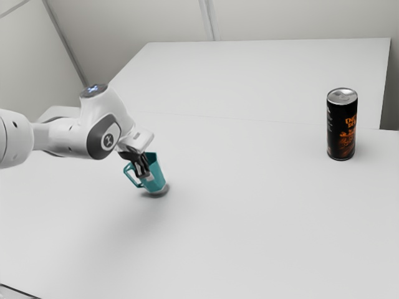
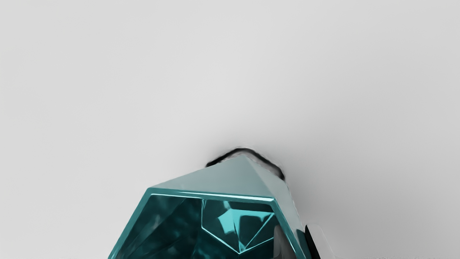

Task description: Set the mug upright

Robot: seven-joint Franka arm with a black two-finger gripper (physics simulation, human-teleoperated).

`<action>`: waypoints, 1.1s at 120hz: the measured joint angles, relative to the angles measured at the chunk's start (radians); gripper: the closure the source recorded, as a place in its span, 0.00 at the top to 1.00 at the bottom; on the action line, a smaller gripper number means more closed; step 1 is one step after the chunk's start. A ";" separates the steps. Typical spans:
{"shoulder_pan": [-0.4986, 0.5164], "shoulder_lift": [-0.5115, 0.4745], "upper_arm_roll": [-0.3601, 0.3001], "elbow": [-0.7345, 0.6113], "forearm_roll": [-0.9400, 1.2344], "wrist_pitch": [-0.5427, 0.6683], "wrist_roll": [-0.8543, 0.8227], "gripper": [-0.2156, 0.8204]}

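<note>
Exterior view: a big, smooth, white desk [image 1: 249, 243] comes first, with a thin dark line [image 1: 20, 291] by its near corner at the exterior view's left. Soft gray shade lies on the desk around the blue-green mug [image 1: 158, 176]. The mug is nearer the exterior view's left than its right, and it leans, with its mouth up and tipped to the exterior view's left. Its handle [image 1: 131, 177] points that way too, and a dark patch is right under its foot. The white arm [image 1: 59, 138] comes in from the exterior view's left, low over the desk, then bends down at the wrist. Its black claw [image 1: 147, 176] points down at a slant and is pinched on the side of the mug. Farther back, a black can [image 1: 341, 128] with orange marks stands up straight near the far edge of the desk, at the exterior view's right. Past that edge is one more flat white top [image 1: 262, 78]. Behind it all are plain pale walls [image 1: 293, 18] with a gray strip [image 1: 210, 18] going up.

Wrist view: the mug's open mouth is closest, with one finger inside it and one finger [image 2: 321, 242] outside, so the mug's wall is squeezed between them. Beyond the mouth are its pale sides, then its dark foot, then the white desk.
</note>
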State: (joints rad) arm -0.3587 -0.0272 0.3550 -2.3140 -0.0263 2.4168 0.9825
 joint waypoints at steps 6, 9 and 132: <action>0.005 0.001 0.000 -0.005 0.006 0.007 -0.006 0.04; 0.008 0.002 0.000 -0.006 0.008 0.010 -0.009 0.04; 0.007 0.002 -0.001 0.006 0.022 0.038 -0.067 0.51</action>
State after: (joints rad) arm -0.3513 -0.0248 0.3544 -2.3082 -0.0040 2.4552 0.9156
